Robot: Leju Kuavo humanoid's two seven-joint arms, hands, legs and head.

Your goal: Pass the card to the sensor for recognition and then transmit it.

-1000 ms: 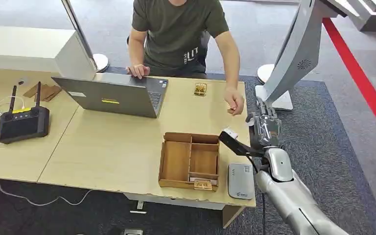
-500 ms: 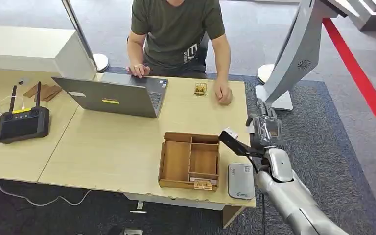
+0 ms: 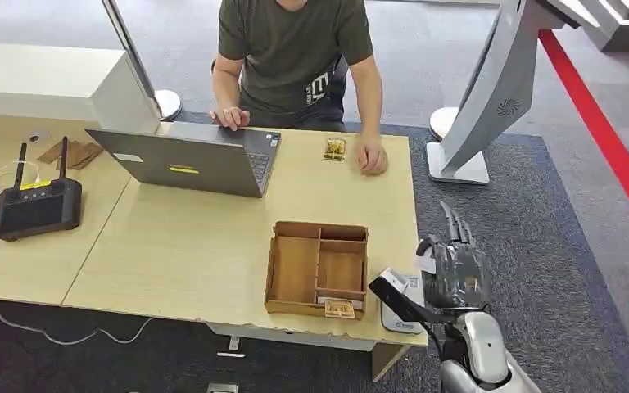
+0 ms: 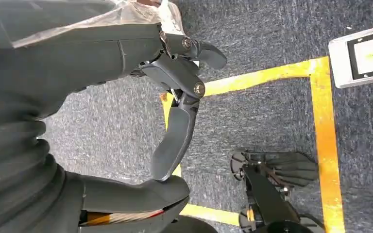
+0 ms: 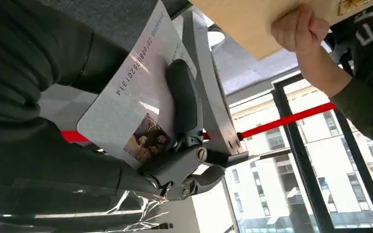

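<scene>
My right hand (image 3: pixel 455 272) hangs over the table's front right corner and pinches a white card (image 3: pixel 393 277) between thumb and fingers. In the right wrist view the card (image 5: pixel 135 99) shows a printed number and a small picture, with a dark finger (image 5: pixel 184 99) lying across it. The card is just off the back right corner of the grey sensor pad (image 3: pixel 396 319), which lies flat on the table (image 3: pixel 188 246) and is partly hidden by my black wrist camera and its bracket. My left hand (image 4: pixel 175 116) hangs over dark carpet, fingers loosely bent, holding nothing.
A wooden divided tray (image 3: pixel 295 266) sits left of the sensor. A person (image 3: pixel 295 49) sits behind an open laptop (image 3: pixel 188 160), one hand (image 3: pixel 371 157) resting near a small gold item (image 3: pixel 335 149). A black antenna box (image 3: pixel 37 205) stands far left. A grey stand base (image 3: pixel 457 164) is right of the table.
My right hand has drawn the card back from beside the table's right edge toward the sensor. The person's outstretched hand pulled back and now rests on the table.
</scene>
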